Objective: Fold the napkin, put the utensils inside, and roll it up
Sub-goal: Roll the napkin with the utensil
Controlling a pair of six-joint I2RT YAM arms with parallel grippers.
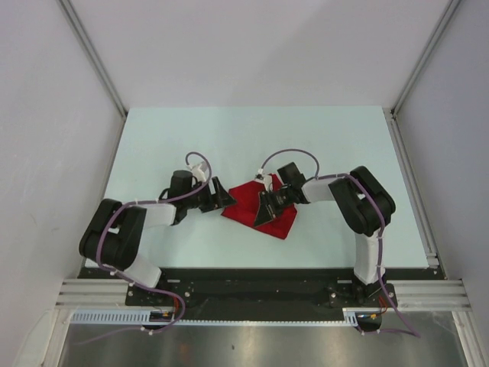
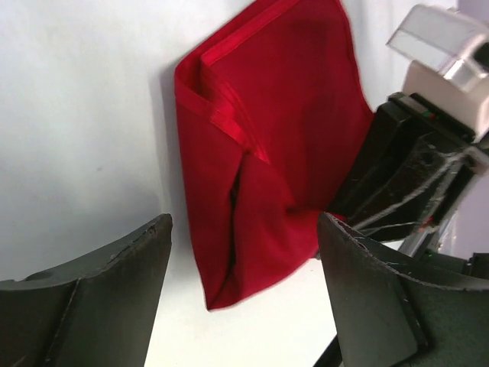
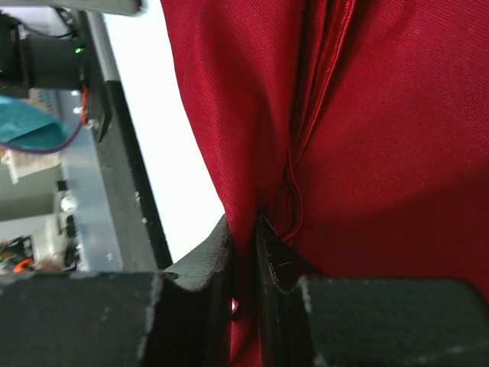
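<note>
On the pale table (image 1: 344,153), closed in by white walls (image 1: 46,115) at left, back and right, a metal rail (image 1: 260,292) runs along the near edge and carries both arm bases. At the far left the left arm (image 1: 122,229) bends inward, a purple cable (image 1: 191,164) looping over its wrist. Its left tool (image 1: 224,200) lies low over the table with its fingers (image 2: 145,252) standing wide apart and the edge of the red napkin between them. It points at the left edge of the napkin (image 1: 243,200); whether it touches the cloth cannot be told. The napkin lies folded in layers near the middle of the table, between the two tools, its hemmed edges stacked along the fold (image 2: 229,115). The right tool (image 1: 263,210) sits on top of the napkin and hides part of it from above. In the right wrist view, its fingers (image 3: 206,260) are drawn close together, pinching a ridge of the red cloth (image 3: 397,115). Farther right, the right arm (image 1: 367,202) folds back toward its base
</note>
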